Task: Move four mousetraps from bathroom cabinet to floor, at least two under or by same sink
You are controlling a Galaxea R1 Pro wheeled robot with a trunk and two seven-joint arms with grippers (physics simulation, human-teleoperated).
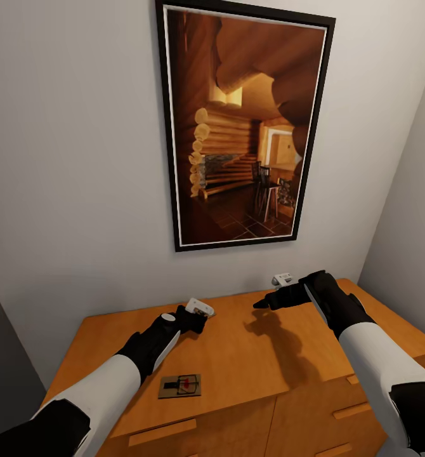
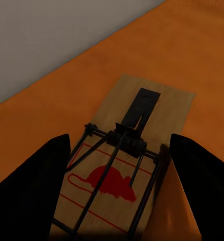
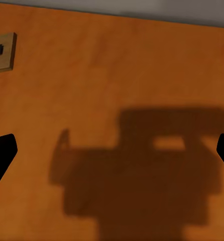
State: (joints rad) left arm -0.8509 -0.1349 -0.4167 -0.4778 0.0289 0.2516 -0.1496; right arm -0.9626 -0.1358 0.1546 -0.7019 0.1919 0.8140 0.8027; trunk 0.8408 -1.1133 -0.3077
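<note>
Mousetrap (image 1: 180,385) flat on the cabinet (image 1: 250,355) top, near its back edge — closer to the left gripper (image 2: 119,196), whose spread fingers bracket it, long axis along them; right gripper (image 1: 261,304), also spread, hovers well apart over bare wood.

You have one cabinet (image 1: 250,355) in front of you, with several wooden bar handles showing on its drawer fronts. One mousetrap (image 1: 180,385) lies on the cabinet's flat top near its front edge; your left wrist view shows one mousetrap (image 2: 123,163) too, and your right wrist view catches the edge of one (image 3: 2,52). One framed picture (image 1: 244,124) hangs on the wall above the cabinet. You have two arms reaching over it.
</note>
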